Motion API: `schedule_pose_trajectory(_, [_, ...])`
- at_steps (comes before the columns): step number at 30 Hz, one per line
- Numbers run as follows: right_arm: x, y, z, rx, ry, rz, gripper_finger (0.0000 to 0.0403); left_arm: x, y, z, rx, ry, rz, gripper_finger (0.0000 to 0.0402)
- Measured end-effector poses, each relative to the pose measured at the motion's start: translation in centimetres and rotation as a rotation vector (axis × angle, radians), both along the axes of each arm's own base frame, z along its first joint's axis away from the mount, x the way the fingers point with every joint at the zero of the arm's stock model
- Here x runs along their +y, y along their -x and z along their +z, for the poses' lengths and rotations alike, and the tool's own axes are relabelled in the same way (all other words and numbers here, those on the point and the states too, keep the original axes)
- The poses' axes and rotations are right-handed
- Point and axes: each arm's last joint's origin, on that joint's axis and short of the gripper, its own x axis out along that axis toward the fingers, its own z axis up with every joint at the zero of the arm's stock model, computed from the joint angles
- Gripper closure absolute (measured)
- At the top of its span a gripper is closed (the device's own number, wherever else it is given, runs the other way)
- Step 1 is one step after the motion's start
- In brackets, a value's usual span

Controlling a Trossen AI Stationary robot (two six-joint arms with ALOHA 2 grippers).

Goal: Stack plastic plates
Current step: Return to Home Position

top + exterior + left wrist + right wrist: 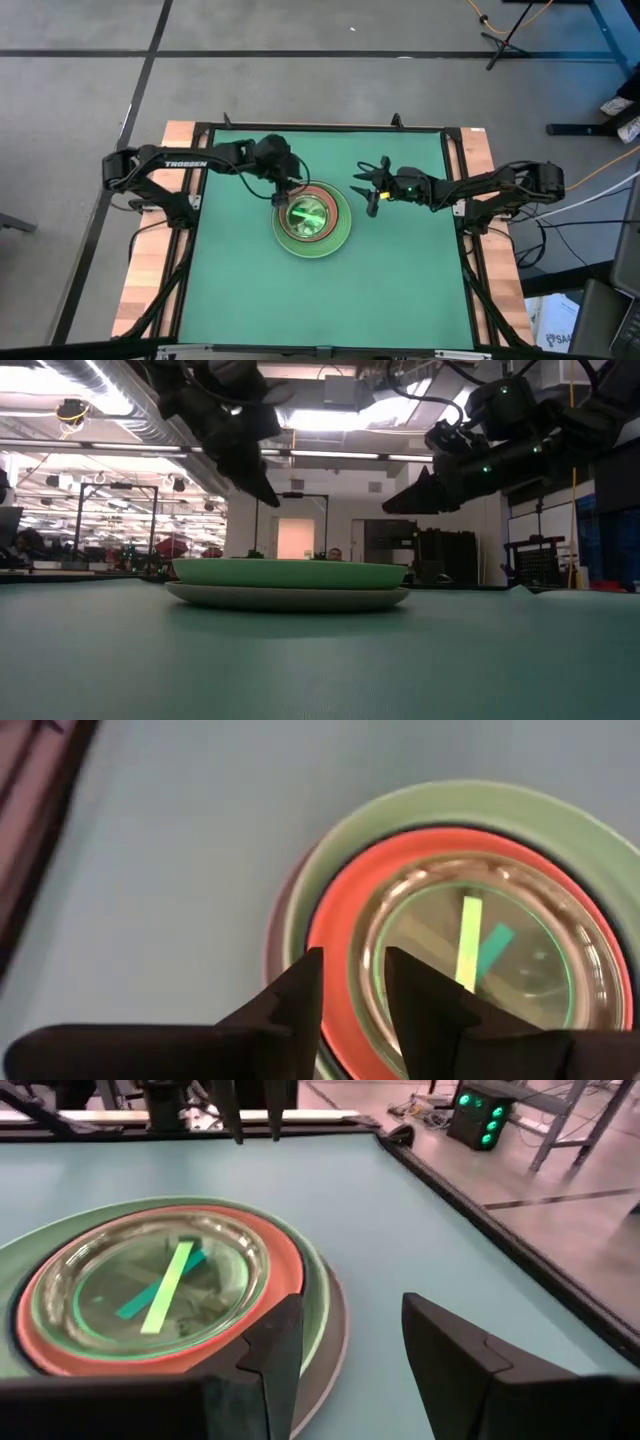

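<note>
The plastic plates sit in one stack [312, 218] at the middle of the green table. A large grey plate [338, 1330] is at the bottom with a light green one [560, 812] on it. Then come a dark rim, a salmon plate [340, 915] and small translucent plates, green-rimmed on top [150, 1285]. My left gripper [352, 982] hovers open, with a narrow gap, above the stack's far-left rim, fingers pointing down [268, 498]. My right gripper [350, 1355] is open and raised just to the right of the stack [366, 190].
The green mat [400, 290] has free room on all sides of the stack. A black frame [460, 200] runs along the table's edges, with wooden boards [150, 270] outside it. The room's floor and equipment lie beyond.
</note>
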Motion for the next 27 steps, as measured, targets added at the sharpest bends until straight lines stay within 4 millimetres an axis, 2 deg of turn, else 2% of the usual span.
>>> schedule_pose_trajectory(6, [-0.4,0.2,0.6,-0.023,0.017,-0.032,0.0237,0.6,1.0,1.3,-0.116,-0.056,0.015,0.0303])
schedule_pose_trajectory(11, [-1.4,0.5,0.7,-0.016,0.002,-0.056,0.0237,0.7,2.8,0.4,-0.194,-0.07,0.059,0.0303])
schedule_pose_trajectory(16, [-2.1,0.7,0.7,-0.018,-0.005,-0.064,0.0237,0.0,4.4,-0.2,-0.304,-0.097,0.048,0.0303])
schedule_pose_trajectory(27, [-2.2,0.8,0.8,-0.024,0.006,-0.09,0.0237,-1.5,7.7,-2.0,-0.507,-0.089,0.06,0.0303])
